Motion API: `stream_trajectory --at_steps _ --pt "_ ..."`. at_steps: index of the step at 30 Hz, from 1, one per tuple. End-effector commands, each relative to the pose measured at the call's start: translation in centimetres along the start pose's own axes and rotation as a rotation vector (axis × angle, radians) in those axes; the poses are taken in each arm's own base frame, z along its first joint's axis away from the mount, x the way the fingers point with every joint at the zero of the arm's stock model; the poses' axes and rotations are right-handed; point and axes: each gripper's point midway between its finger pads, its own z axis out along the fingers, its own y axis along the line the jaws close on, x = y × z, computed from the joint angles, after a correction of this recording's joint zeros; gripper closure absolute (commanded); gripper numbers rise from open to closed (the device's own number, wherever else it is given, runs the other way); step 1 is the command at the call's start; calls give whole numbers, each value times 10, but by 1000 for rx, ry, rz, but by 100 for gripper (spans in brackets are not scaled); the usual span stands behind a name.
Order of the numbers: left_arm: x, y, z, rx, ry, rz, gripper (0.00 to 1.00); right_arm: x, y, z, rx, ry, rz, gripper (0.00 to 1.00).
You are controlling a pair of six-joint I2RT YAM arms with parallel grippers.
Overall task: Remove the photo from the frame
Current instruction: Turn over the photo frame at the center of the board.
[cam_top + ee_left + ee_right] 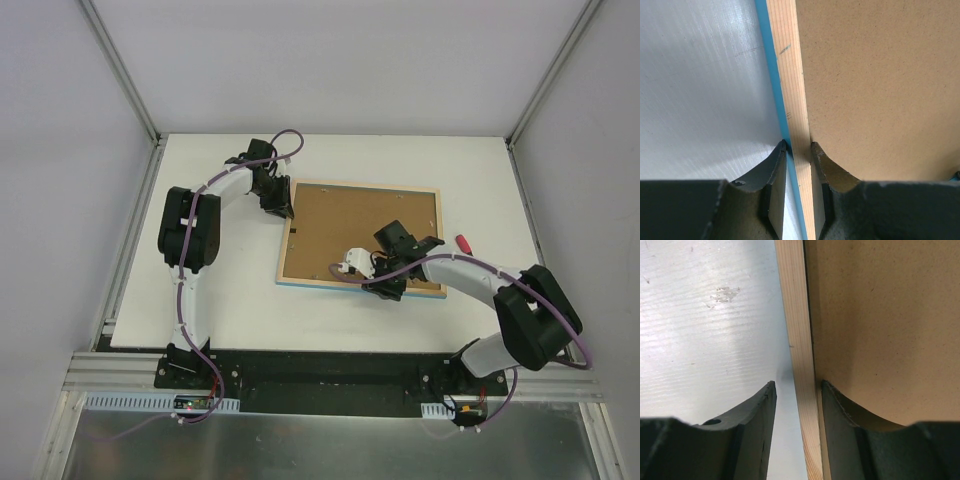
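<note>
At the left of the top view, the left arm reaches out over the white table (pixel 250 315) towards the far left corner of the frame (pixel 362 184). The left gripper (pixel 280 207) sits on the frame's left edge, near that corner. In the left wrist view its 2 fingers (pixel 771 175) straddle the pale wood rim (pixel 790 75) and both press against it. 1 finger is on the turquoise outer edge and the other on the inner side, over the brown back panel (pixel 880 90). This claw (pixel 799 146) stands narrow, clamped on the frame's rim.

The frame lies flat on the table near its middle, back side up. The brown fibreboard panel (pixel 350 225) faces the camera and a thin turquoise line shows along the near left edge.

Further right, the right gripper (pixel 383 287) is at the frame's near edge, right of its middle. In the right wrist view this claw (pixel 797 386) also straddles the wood rim (pixel 792 315). Its inner finger (pixel 840 412) lies against the rim's inner side, over the back panel (pixel 885 325). Its outer finger (pixel 757 412) stands apart from the rim, with bare table (pixel 700 340) showing in the gap. So the jaws are partly open and grip nothing.

A small red-handled screwdriver (pixel 465 243) lies on the table just beside the frame's right edge.
</note>
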Motion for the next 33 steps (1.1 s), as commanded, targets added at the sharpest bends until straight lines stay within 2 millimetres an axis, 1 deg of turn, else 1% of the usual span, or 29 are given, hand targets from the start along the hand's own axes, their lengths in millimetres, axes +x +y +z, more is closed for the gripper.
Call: stream_trajectory --at_steps 1,7,10,12,16,19,22,27,29,32,33 --pt "14 21 4 -54 46 -29 96 -7 -9 2 17 7 9 57" --pt "14 22 4 -53 46 -32 96 -2 -5 9 -8 38 10 59" --pt "14 21 4 -53 48 -30 97 -2 -3 8 -20 39 5 63" --pt "14 21 4 -53 47 -29 97 -2 -1 7 -26 44 -3 64" --pt "14 21 4 -54 46 -31 96 -2 4 7 -48 48 -24 91" --pt "14 21 4 -53 45 -29 96 -2 7 6 -55 39 -38 99" --pt "14 21 3 -53 45 -29 97 -3 7 4 -49 34 -42 99" --pt "10 18 -1 -46 35 -20 95 -10 5 -2 -29 6 -40 99" --pt "7 13 -5 -28 24 -5 90 -13 5 -4 -30 -9 -38 99" --pt "-3 0 -19 14 -12 38 72 -16 7 -5 -42 -14 -32 99" --pt "-8 -7 -29 33 -34 61 66 -16 7 -5 -47 -12 -31 99"
